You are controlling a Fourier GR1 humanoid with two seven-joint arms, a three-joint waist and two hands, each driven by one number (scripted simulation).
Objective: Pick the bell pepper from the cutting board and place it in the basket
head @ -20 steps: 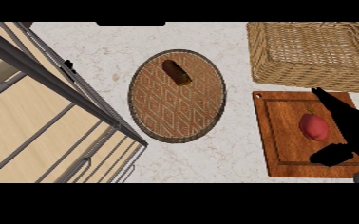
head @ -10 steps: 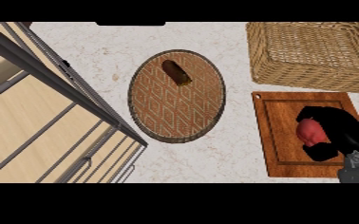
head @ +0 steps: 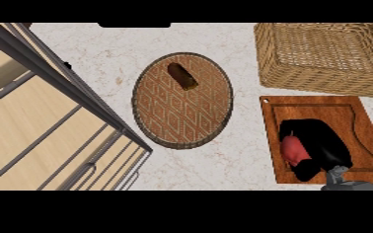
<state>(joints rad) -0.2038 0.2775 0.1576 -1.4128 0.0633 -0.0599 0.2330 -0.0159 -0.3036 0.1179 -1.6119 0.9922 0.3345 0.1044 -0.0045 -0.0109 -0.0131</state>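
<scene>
A red bell pepper [head: 293, 149] is held in my right hand over the wooden cutting board [head: 291, 109] at the lower right. My right hand [head: 320, 144] covers the pepper from the right, with black fingers and thumb curled round it, so only the pepper's left side shows. The grey forearm enters at the bottom right corner. A square wicker basket [head: 315, 55] stands just beyond the board at the upper right, with nothing visible inside. My left hand does not show.
A round woven mat [head: 182, 107] lies mid-counter with a small dark brown object [head: 183, 76] on its far part. A slanted cabinet with metal rails [head: 51, 123] fills the left side. Marble counter lies between the mat and board.
My right hand has come down from the board's right edge onto the pepper and its fingers have curled round it. The pepper, fully visible before, is now mostly covered.
</scene>
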